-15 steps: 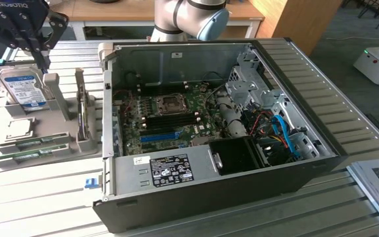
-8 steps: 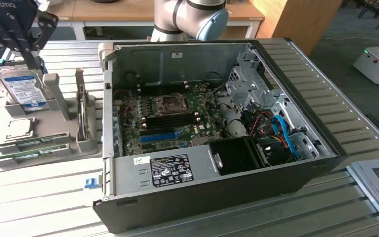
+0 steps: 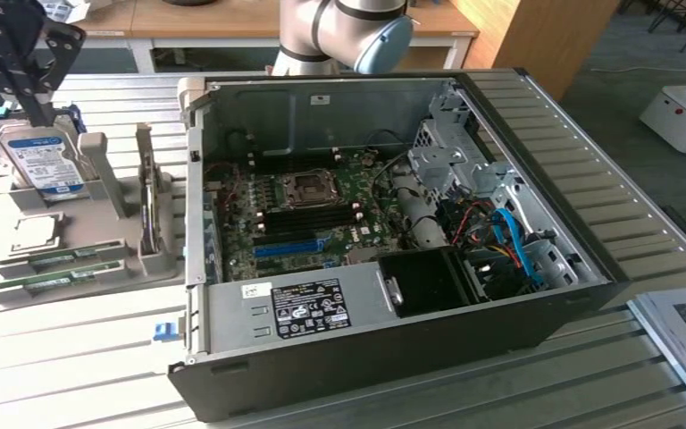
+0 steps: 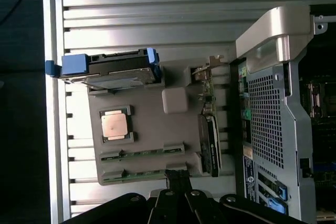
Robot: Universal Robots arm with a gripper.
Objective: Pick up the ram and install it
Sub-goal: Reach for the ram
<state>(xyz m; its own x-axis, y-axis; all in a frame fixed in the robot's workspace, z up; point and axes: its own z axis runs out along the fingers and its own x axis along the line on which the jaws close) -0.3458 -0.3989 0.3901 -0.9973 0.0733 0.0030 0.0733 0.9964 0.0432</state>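
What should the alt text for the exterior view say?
The gripper hangs over a grey holder at the exterior view's left, which carries a hard drive and two ram sticks. An open computer case stands beside it.

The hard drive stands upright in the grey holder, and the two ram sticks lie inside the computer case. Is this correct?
Not quite. The ram sticks lie in the grey holder, the same one that carries the hard drive, not inside the computer case. The exterior view shows it.
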